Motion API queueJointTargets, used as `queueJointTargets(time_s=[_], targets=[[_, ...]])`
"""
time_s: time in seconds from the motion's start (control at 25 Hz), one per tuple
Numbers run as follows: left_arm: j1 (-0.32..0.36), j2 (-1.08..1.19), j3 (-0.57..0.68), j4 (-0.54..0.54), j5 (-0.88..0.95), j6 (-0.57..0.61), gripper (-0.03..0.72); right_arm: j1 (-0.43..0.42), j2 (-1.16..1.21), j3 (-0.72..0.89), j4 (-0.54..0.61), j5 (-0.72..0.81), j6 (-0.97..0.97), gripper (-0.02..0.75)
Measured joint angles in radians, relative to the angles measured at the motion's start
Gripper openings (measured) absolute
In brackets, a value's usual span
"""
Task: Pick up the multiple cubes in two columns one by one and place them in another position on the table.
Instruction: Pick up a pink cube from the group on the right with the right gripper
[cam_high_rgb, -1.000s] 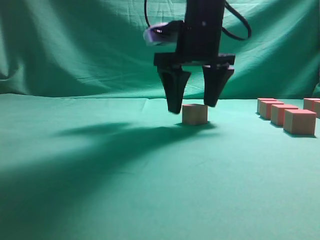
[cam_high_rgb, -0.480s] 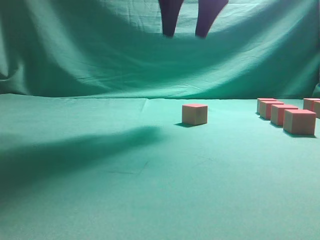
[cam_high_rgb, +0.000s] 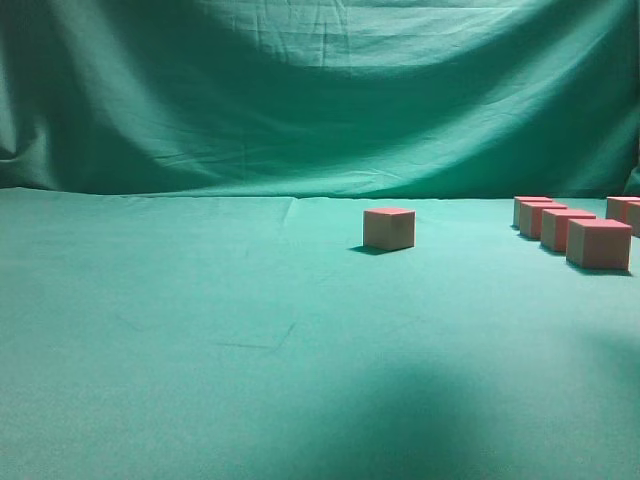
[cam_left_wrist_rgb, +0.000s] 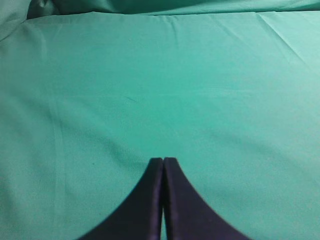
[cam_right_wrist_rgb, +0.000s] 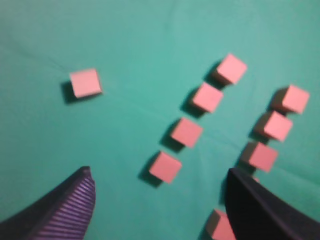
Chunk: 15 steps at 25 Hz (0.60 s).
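One cube (cam_high_rgb: 389, 228) stands alone on the table (cam_high_rgb: 200, 320) near the middle. It also shows in the right wrist view (cam_right_wrist_rgb: 85, 83) at upper left. Several more cubes stand in two columns at the right (cam_high_rgb: 598, 243), seen from above in the right wrist view (cam_right_wrist_rgb: 185, 132). My right gripper (cam_right_wrist_rgb: 157, 185) is open and empty, high above the table, with one cube (cam_right_wrist_rgb: 165, 167) between its fingers far below. It is out of the exterior view. My left gripper (cam_left_wrist_rgb: 163, 161) is shut and empty over bare green cloth.
A draped, wrinkled green backdrop (cam_high_rgb: 320, 90) hangs behind the table. A broad shadow lies on the front of the table (cam_high_rgb: 430, 420).
My right gripper has let go of the lone cube, risen straight up and left the exterior view. The cube stays where it was set down.
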Motion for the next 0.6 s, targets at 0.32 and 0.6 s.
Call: queueJointTargets(time_s=[0.32, 0.6], targets=[[0.000, 0.000, 0.000, 0.000, 0.000, 0.000, 0.000, -0.216, -0.091, 0.421, 0.002, -0.058, 0.041, 0.524], [0.000, 0.000, 0.000, 0.000, 0.000, 0.000, 0.000, -0.317, -0.093, 0.624, 0.065, -0.292, 0.057, 0.524]])
